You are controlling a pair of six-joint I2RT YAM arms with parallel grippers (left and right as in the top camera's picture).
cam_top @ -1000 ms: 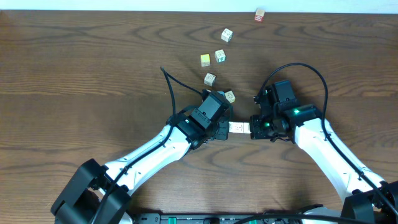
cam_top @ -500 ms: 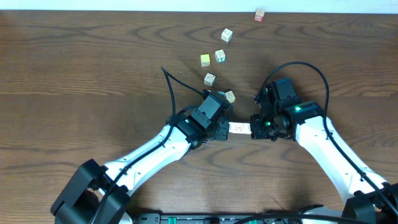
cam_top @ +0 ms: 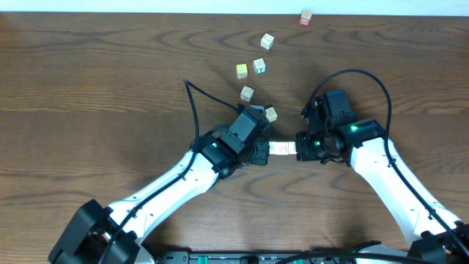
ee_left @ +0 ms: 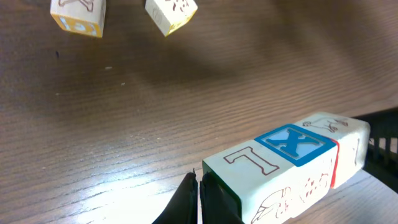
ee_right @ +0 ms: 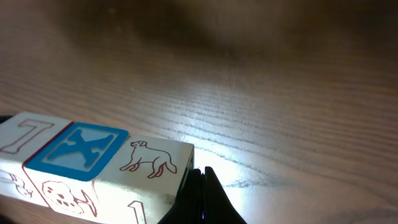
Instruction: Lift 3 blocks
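Three blocks [cam_top: 282, 149] are held end to end in a short row between the two claws, over the dark wooden desk [cam_top: 88, 88]. The left claw [cam_top: 264, 151] is set against the row's left end, its fingers [ee_left: 185, 202] pressed together and touching the end face. The right claw [cam_top: 298, 147] is set against the row's right end, its fingers [ee_right: 193, 208] likewise pressed together, with the tips at the end face. Nothing is pinched inside either claw; the row is squeezed between the two. A blue X is shown on the middle block [ee_left: 292, 140], an outlined letter on the block nearest the left claw, and a red-lined dog on the block nearest the right claw. The row is clear of the desk. Just beyond the row a lone pale cube [cam_top: 271, 114] lies beside the left claw. Further beyond the row, three more pale cubes [cam_top: 259, 66] and a yellow cube [cam_top: 242, 70] are scattered. A red cube [cam_top: 305, 17] lies farthest from the row, at the desk's far edge.
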